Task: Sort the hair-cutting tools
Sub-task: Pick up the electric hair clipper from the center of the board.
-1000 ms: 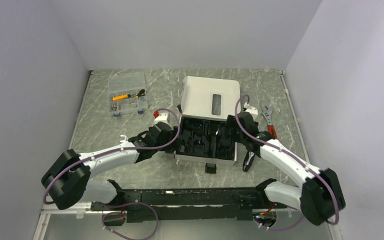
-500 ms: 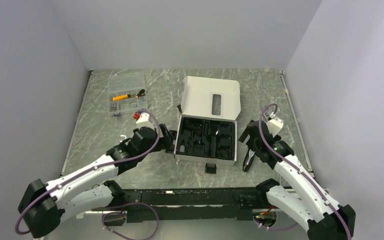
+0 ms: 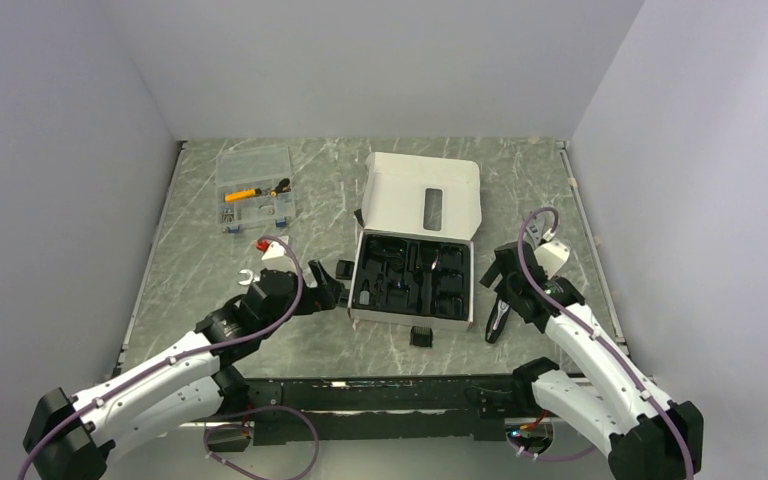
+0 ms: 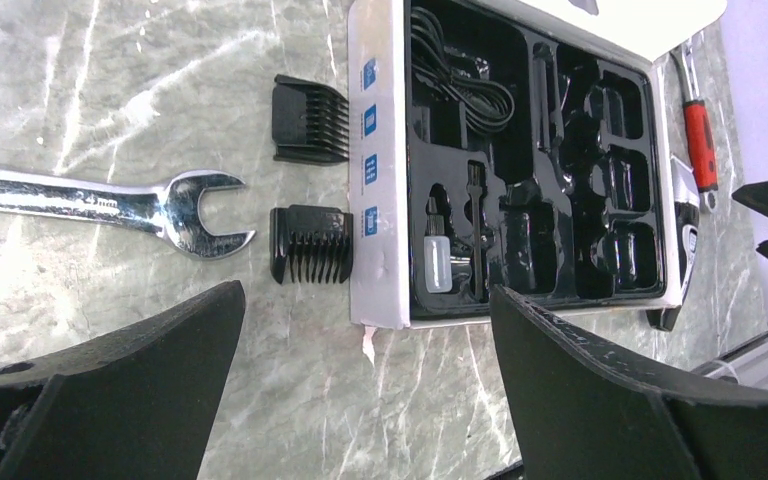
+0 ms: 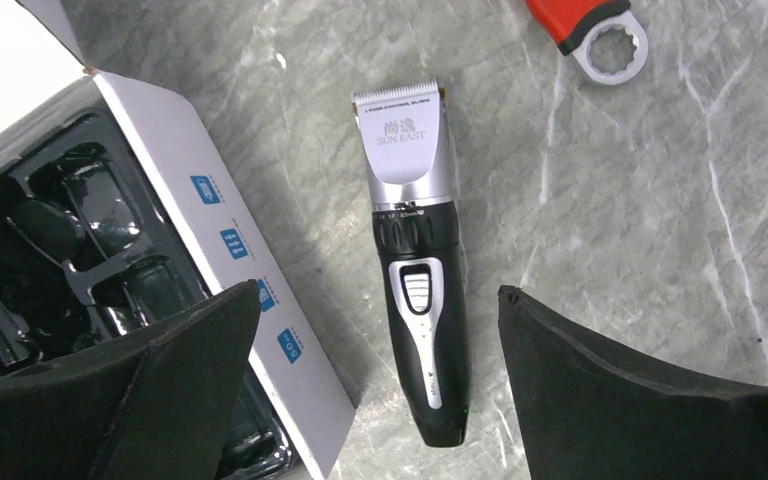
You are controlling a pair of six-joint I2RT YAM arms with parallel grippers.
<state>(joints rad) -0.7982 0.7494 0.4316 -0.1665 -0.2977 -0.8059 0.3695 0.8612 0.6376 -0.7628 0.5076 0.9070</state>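
The black-and-silver hair clipper (image 5: 420, 290) lies on the table just right of the open box, blade pointing away; it also shows in the top view (image 3: 497, 320). My right gripper (image 5: 378, 295) is open above its handle, touching nothing. Two black comb attachments (image 4: 310, 120) (image 4: 310, 258) lie left of the box. A third comb attachment (image 3: 420, 336) lies in front of it. My left gripper (image 4: 365, 325) is open and empty, over the table near the box's front left corner. The box's black tray (image 4: 530, 170) holds a cord, a small bottle and a brush.
A silver open-end wrench (image 4: 110, 200) lies left of the combs. A red-handled wrench (image 5: 585, 20) lies beyond the clipper. The white box lid (image 3: 425, 195) stands open at the back. A clear parts organiser (image 3: 253, 188) sits at the far left.
Both grippers have pulled back from the box. The left moved up and slightly left; the right moved right, over the clipper. Nothing was picked up.
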